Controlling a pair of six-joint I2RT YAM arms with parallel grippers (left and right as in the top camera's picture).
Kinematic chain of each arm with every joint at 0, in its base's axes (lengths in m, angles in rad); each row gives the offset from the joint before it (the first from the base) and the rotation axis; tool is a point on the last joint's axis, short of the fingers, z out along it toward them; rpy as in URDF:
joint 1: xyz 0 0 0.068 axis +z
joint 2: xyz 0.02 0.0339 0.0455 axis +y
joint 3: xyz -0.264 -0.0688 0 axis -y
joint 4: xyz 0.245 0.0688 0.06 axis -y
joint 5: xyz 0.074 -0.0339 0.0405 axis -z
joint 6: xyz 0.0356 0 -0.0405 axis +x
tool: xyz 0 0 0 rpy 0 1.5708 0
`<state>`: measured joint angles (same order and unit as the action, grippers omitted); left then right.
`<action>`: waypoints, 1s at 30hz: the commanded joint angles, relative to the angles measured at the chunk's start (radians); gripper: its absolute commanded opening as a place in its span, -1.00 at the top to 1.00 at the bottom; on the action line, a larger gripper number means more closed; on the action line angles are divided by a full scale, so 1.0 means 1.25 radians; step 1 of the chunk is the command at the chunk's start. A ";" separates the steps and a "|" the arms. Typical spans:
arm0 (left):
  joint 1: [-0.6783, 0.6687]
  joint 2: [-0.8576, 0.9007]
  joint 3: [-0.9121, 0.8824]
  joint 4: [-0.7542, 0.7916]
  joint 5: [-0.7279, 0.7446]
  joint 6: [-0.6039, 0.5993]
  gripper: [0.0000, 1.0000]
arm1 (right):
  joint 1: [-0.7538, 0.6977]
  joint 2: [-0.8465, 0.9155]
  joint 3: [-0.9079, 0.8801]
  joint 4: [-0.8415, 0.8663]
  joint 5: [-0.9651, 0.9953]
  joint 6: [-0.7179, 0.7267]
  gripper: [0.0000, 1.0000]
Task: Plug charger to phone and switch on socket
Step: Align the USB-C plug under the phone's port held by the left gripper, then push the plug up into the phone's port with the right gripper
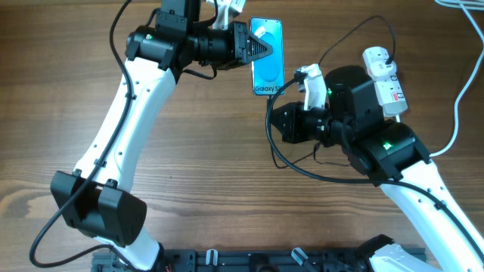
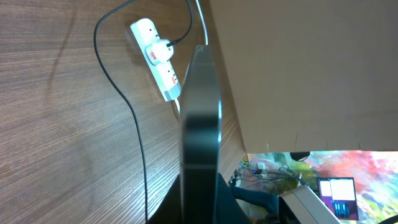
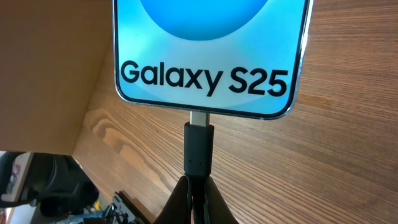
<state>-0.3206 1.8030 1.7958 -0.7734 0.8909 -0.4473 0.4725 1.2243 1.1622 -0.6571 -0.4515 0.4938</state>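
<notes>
The phone with its cyan screen is held off the table by its faces near one long edge in my left gripper, which is shut on it. In the left wrist view the phone shows edge-on between the jaws. My right gripper is shut on the charger's black connector. The connector's metal tip meets the port in the phone's bottom edge, below "Galaxy S25". In the overhead view the right gripper sits just below the phone. The socket lies at the right, with the white plug head in it.
The black cable loops from the plug round my right arm. The socket and cable also show in the left wrist view. A thick white cord runs along the table's right side. A brown board stands behind.
</notes>
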 commanded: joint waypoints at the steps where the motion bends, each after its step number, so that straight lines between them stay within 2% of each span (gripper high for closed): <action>1: -0.002 -0.002 0.002 0.000 0.027 -0.002 0.92 | 0.001 -0.014 0.013 0.008 0.020 0.004 0.91; 30: -0.002 -0.002 0.002 0.006 0.063 -0.008 0.92 | 0.001 -0.014 0.013 0.008 0.020 0.004 0.92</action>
<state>-0.3206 1.8030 1.7958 -0.7681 0.9077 -0.4511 0.4732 1.2243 1.1622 -0.6571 -0.4515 0.4938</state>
